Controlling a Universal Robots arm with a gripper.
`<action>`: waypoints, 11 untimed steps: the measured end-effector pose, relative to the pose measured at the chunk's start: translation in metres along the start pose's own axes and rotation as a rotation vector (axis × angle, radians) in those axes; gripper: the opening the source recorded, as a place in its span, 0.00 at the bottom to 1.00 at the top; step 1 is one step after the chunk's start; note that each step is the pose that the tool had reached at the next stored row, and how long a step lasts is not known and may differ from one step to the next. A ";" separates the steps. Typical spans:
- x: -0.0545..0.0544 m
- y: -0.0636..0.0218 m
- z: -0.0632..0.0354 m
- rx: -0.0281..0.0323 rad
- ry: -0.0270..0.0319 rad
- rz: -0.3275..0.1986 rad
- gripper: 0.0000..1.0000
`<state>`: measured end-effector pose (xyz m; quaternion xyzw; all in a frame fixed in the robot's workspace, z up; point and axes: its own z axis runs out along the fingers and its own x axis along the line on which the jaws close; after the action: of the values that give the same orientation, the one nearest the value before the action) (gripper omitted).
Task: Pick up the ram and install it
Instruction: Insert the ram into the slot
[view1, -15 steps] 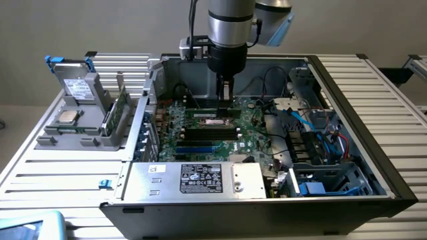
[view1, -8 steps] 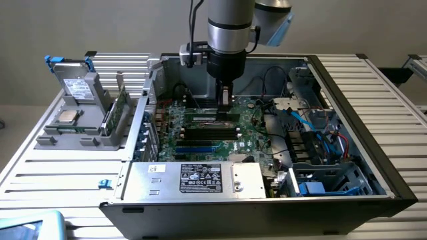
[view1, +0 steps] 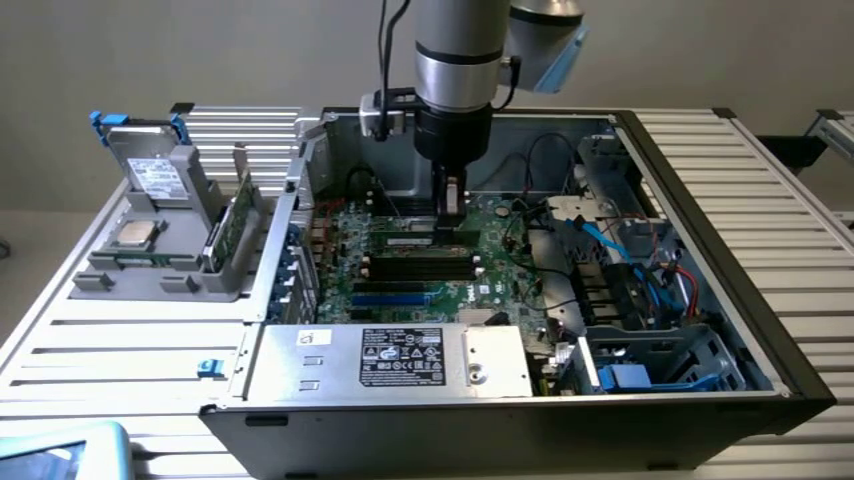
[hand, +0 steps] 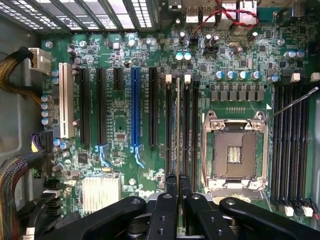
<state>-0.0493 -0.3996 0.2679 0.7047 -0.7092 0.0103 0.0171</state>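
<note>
Ram sits edge-on, clamped in the narrow pincer, among the motherboard black slots.

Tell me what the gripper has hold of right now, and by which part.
The gripper is shut on the ram, fingers pinching its two flat faces at the upper edge.

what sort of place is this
Probably a robotics lab bench for computer assembly: an open computer case sits on a slatted metal table, and the gripper holds the ram at the motherboard.
</note>
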 end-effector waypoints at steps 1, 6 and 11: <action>0.000 0.0002 0.0014 0.0011 0.0000 0.000 0.13; 0.000 0.0005 0.0104 0.0022 0.0002 0.000 0.13; 0.000 0.0012 0.0184 0.0022 0.0002 0.000 0.13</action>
<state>-0.0506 -0.4006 0.2495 0.7047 -0.7092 0.0111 0.0164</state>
